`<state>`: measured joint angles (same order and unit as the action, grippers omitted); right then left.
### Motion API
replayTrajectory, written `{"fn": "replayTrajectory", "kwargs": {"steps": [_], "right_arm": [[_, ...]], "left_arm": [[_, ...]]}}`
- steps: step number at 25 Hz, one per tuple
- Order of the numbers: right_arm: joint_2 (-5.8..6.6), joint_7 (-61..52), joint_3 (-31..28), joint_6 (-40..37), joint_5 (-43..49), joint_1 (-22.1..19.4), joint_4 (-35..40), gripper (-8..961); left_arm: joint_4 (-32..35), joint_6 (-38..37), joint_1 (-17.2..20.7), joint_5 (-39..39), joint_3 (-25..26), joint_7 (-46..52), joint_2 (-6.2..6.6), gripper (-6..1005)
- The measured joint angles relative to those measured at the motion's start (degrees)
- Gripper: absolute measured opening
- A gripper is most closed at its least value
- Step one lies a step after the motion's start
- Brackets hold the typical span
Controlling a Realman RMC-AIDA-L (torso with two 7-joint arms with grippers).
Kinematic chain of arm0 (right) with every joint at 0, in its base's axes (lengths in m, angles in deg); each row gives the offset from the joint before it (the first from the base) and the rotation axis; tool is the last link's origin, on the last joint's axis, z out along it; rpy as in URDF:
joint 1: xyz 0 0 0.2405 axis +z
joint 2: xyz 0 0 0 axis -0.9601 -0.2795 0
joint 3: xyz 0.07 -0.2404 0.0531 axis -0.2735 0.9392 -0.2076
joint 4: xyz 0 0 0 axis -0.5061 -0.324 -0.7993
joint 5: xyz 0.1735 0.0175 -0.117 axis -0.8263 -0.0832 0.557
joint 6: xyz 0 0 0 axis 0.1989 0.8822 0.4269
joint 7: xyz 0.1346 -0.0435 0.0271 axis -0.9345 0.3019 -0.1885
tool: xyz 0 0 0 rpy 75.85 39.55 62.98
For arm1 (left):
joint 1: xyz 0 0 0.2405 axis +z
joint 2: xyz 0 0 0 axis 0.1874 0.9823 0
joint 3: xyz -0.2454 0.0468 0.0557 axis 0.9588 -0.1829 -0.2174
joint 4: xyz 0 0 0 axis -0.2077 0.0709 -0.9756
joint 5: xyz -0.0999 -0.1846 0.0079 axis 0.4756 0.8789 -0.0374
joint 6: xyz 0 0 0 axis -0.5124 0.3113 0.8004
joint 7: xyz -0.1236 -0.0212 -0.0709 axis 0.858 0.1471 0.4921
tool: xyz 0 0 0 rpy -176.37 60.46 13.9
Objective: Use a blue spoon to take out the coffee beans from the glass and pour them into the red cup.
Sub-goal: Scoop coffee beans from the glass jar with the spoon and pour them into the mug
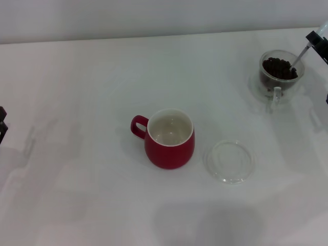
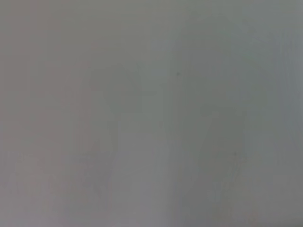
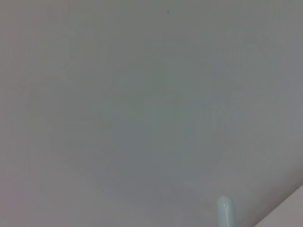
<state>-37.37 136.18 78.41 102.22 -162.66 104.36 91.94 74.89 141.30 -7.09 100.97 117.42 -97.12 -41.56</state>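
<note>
Spoon [image 1: 299, 60] (tilted, bowl down) in glass [image 1: 280, 76], handle up-right.

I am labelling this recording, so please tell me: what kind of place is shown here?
Probably a robot test bench, not a real kitchen: a plain white table against a bare wall, holding only a red cup, a glass of coffee beans and a clear saucer.
</note>
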Motion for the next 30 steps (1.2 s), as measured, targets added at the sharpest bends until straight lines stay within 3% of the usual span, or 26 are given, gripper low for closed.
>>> {"fn": "replayTrajectory", "kwargs": {"steps": [30], "right_arm": [[0.18, -4.5, -2.3, -0.1, -0.4, 0.1, 1.3, 137]], "left_arm": [[0.1, -1.4, -0.8, 1.3, 0.0, 0.0, 0.00, 596]]}}
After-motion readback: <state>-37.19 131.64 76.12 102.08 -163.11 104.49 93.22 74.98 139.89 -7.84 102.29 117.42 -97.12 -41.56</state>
